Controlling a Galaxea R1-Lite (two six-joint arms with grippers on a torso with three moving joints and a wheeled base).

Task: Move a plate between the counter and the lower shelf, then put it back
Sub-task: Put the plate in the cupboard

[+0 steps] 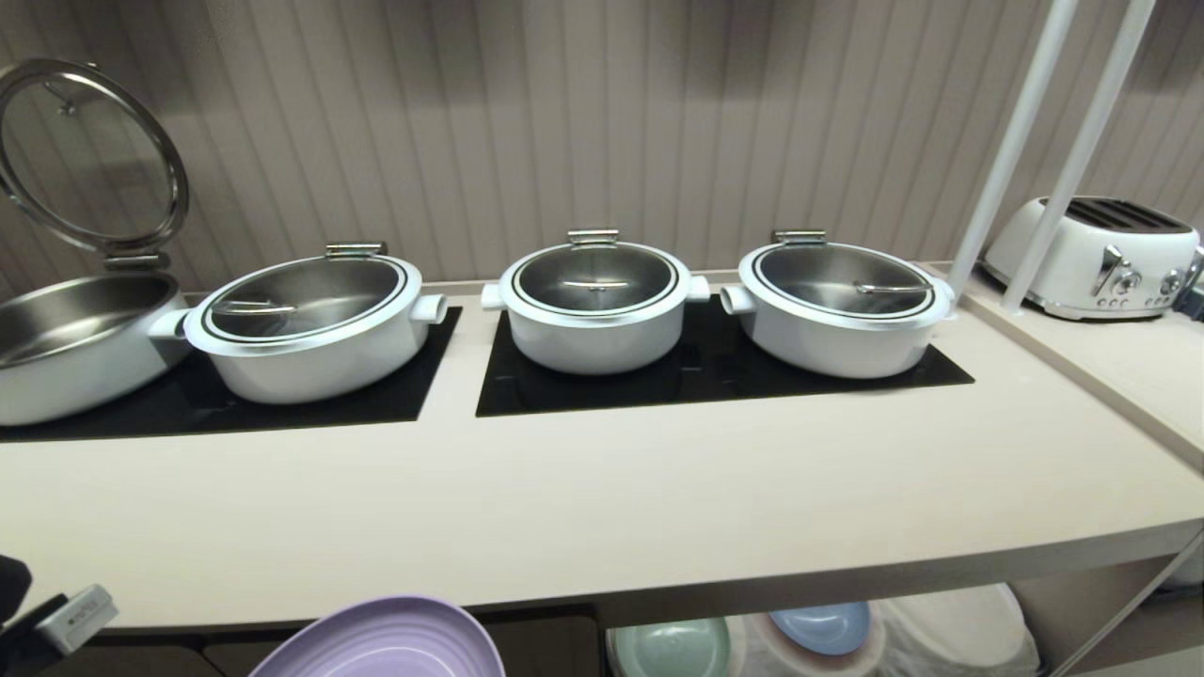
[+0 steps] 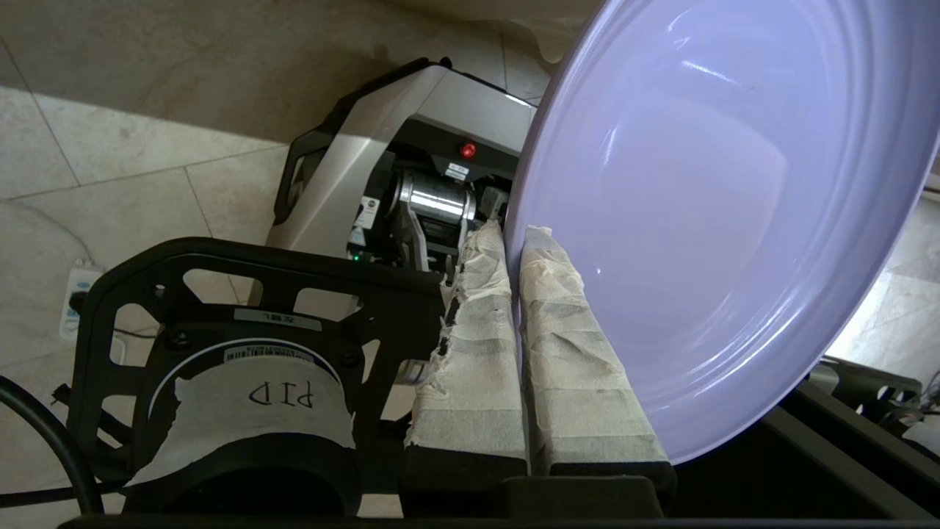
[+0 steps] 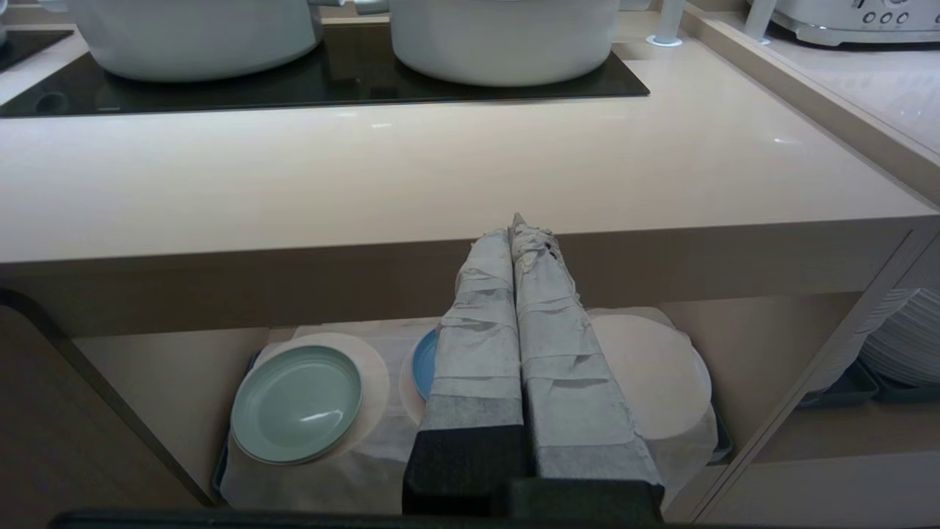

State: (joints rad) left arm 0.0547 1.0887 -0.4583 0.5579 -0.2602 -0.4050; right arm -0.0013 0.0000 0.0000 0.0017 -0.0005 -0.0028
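The left gripper (image 2: 514, 242) has its tape-wrapped fingers (image 2: 477, 345) pinched tight on the rim of the round, flat, glossy lavender-purple plate (image 2: 720, 213), and in the left wrist view that plate hangs tilted over the tiled floor (image 2: 132, 147) and the robot's own base (image 2: 411, 147), touching neither surface; in the head view the plate (image 1: 386, 644) peeks up at the near edge, left of centre, just below and in front of the thick front lip of the long beige counter (image 1: 602, 508); so this reads as the carrying step, plate in the air between the two levels, though which way it is headed I cannot tell; the right gripper (image 3: 518, 228) sits parked in front of the counter edge, taped fingers pressed together with nothing between them; beyond it the beige lower shelf (image 3: 742, 345) shows its wrinkled white cloth (image 3: 639, 367) with a mint green plate (image 3: 297, 404) to the left and a light blue plate (image 3: 424, 364) beside it; next, I'd judge, the plate has to clear that counter lip without clipping it, level out, and settle flat on bare worktop near the black glass cooktop panels (image 1: 715, 376) before the grip lets go.
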